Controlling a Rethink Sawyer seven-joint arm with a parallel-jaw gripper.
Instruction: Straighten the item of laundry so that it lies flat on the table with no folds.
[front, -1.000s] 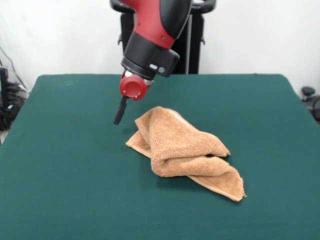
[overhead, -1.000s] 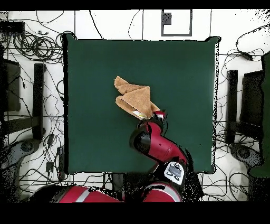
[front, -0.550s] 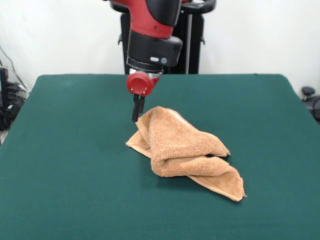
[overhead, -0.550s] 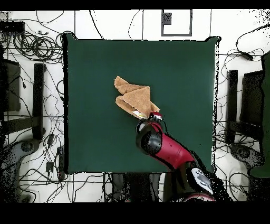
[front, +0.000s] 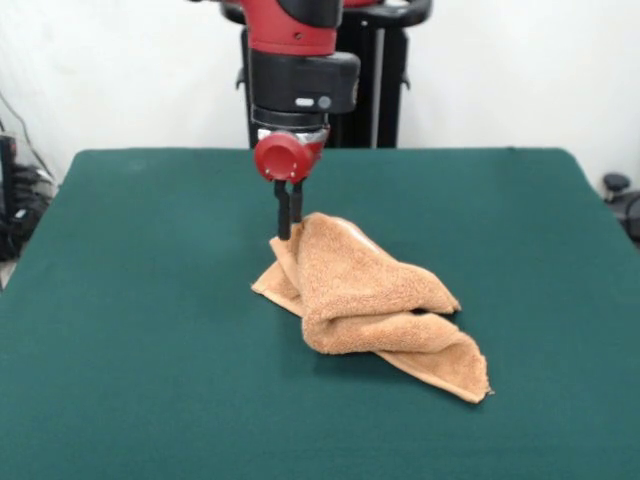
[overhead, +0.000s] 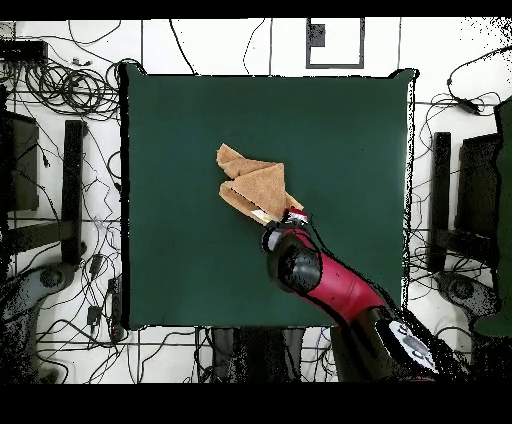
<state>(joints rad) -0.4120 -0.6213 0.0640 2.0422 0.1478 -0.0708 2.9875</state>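
- Towel (front: 370, 295): tan-orange, with a white label at its back edge and a looped terry texture; no print on the folds that show.
- Bench (front: 140, 330): plain dark green cloth top, one even shade right round the towel.
- Arm (front: 295, 40): red shell over a black wrist section, with a round red cap just above the towel.
- Tool (front: 289, 232): black, thin prongs against the tan towel.
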